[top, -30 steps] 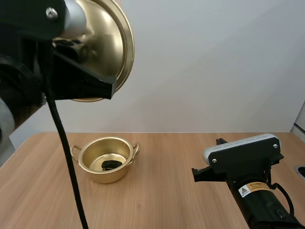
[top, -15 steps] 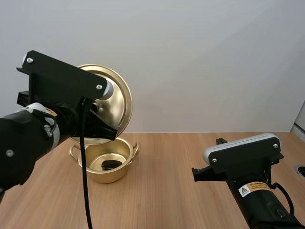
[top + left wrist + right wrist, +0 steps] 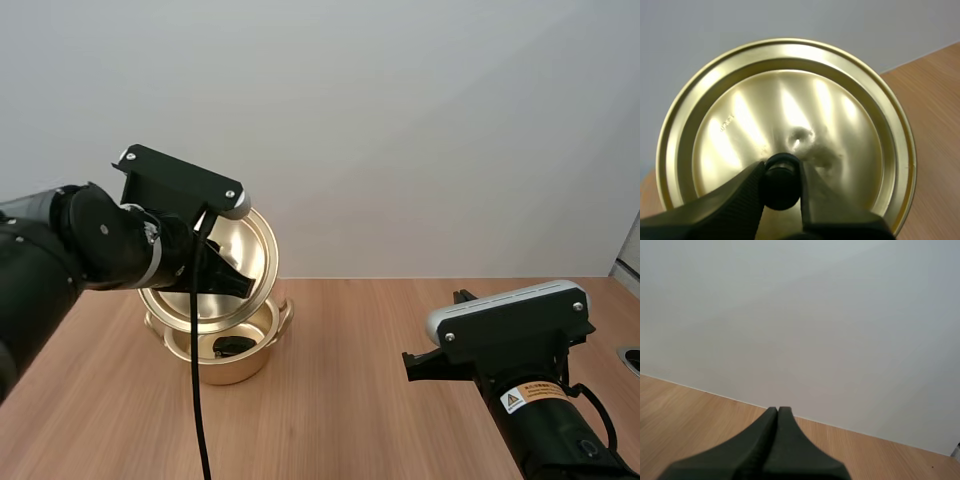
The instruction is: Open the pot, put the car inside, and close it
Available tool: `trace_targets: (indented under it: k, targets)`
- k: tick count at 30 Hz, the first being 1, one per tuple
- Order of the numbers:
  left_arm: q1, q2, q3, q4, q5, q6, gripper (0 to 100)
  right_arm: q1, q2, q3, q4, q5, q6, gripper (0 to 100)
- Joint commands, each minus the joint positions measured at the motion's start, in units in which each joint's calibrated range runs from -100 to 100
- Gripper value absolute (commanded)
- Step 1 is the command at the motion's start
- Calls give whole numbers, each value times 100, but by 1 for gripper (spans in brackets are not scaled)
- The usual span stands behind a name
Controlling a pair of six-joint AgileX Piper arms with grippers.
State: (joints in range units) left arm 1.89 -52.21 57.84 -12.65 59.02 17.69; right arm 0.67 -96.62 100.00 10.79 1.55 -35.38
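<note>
**High view:** On a light wooden tabletop (image 3: 350, 400) stands a gold two-handled metal pot (image 3: 215, 368), its mouth uncovered. A small dark toy car (image 3: 233, 346) lies on the pot's bottom, too small to show any detail. The black left arm (image 3: 90, 245) reaches in from the side, and the left arm's fingers (image 3: 226, 282) hold a round gold metal lid (image 3: 255, 242) tilted steeply over the pot's far rim. The lid's lower edge overlaps that rim, and it cannot be told whether the two touch. The black right arm (image 3: 545, 410) sits low over the tabletop, well apart from the pot.

**Left wrist view:** The lid (image 3: 790, 110) faces the camera with its ringed gold top catching streaks of light. The left arm's fingers (image 3: 740, 195) are closed in from both sides on the lid's round black knob (image 3: 781, 175), pinching it between their ribbed inner faces. The wooden tabletop (image 3: 935, 125) shows beyond the lid's edge.

**Right wrist view:** The right arm's fingers (image 3: 765, 445) lie pressed together as one dark wedge with nothing between them. They point out over a bare stretch of the wooden tabletop (image 3: 690, 410).
</note>
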Motion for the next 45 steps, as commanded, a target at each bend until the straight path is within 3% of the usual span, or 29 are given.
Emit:
trace_targets:
  k: [1, 9, 22, 45]
  targets:
    - [7, 605, -164, 0, 152, -1, 0, -1, -3, 0, 2, -6, -2, 0]
    - [7, 1692, -901, 82, 878, -1, 0, -1, -3, 0, 2, -6, -2, 0]
    - [7, 3046, -1073, 376, 762, -1, 0, -1, -3, 0, 2, -6, -2, 0]
    - [7, 3834, -1073, 376, 211, 200, 0, -1, -3, 0, 2, -6, -2, 0]
